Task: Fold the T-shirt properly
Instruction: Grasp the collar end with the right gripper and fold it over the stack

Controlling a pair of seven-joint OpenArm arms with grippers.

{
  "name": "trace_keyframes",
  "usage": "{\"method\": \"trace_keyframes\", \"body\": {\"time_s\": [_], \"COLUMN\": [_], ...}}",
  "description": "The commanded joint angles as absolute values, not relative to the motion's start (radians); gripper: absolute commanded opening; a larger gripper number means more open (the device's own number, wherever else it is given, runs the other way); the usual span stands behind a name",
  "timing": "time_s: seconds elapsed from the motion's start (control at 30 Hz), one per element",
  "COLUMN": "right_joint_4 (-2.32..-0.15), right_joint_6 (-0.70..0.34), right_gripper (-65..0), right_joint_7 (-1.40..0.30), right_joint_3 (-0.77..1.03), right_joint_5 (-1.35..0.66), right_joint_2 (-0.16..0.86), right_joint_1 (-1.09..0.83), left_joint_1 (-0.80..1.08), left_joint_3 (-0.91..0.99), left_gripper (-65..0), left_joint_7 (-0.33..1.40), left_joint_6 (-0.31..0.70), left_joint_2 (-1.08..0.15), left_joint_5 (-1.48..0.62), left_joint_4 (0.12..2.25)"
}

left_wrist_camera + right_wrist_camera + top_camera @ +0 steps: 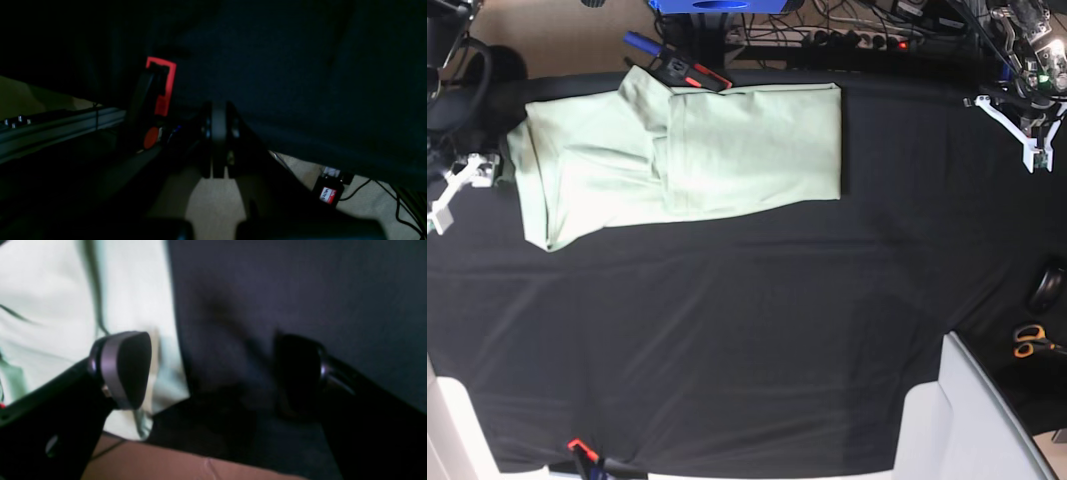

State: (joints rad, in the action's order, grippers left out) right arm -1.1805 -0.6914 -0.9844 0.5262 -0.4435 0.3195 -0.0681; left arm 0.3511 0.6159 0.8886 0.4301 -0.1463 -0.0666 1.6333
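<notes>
Base view: the T-shirt [677, 150] lies partly folded on the black-covered counter [747, 350], at its far left portion, one flap doubled over the middle. Right pincer [213, 370] stands apart, one finger [125, 368] over the shirt's edge, the other over black cloth, gripping nothing. Left pincer [218, 133] sits near the counter's edge over black cloth, its jaws drawn together, empty. Scissors [1030, 343] rest at the right margin.

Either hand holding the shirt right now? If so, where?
No. The right hand is open, one finger over the T-shirt edge, gripping nothing. The left hand looks shut, with nothing visible between its fingers.
</notes>
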Motion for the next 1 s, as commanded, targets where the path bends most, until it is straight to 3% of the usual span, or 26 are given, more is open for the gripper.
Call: {"method": "trace_keyframes", "body": {"time_s": [0.0,0.13,0.33,0.63,0.97], "right_joint_4": [-1.164,-1.044,-1.043,-1.343,-1.346], "right_joint_6": [-0.698,-0.698,-0.698,-0.698,-0.698], "right_gripper": [-7.3,-7.3,-7.5,-7.5,-7.7], "right_joint_7": [-0.954,-0.931,-0.967,-1.092,-1.061], "right_joint_3": [0.53,0.529,0.486,0.472,0.349], "right_joint_5": [-0.463,-0.464,-0.466,-0.466,-0.466], "right_joint_2": [0.357,0.364,0.317,0.174,0.163], "right_joint_1": [-0.041,-0.013,-0.019,-0.137,-0.114], "left_joint_1": [0.352,0.358,0.354,0.349,0.349], "left_joint_3": [0.627,0.63,0.628,0.628,0.624], "left_gripper": [-65.0,-65.0,-65.0,-65.0,-65.0], "left_joint_7": [0.874,0.874,0.874,0.872,0.872], "left_joint_6": [0.427,0.427,0.427,0.427,0.427], "left_joint_2": [-0.165,-0.168,-0.166,-0.168,-0.168], "left_joint_5": [-0.061,-0.061,-0.061,-0.067,-0.067], "left_joint_4": [1.647,1.647,1.618,1.596,1.596]}}
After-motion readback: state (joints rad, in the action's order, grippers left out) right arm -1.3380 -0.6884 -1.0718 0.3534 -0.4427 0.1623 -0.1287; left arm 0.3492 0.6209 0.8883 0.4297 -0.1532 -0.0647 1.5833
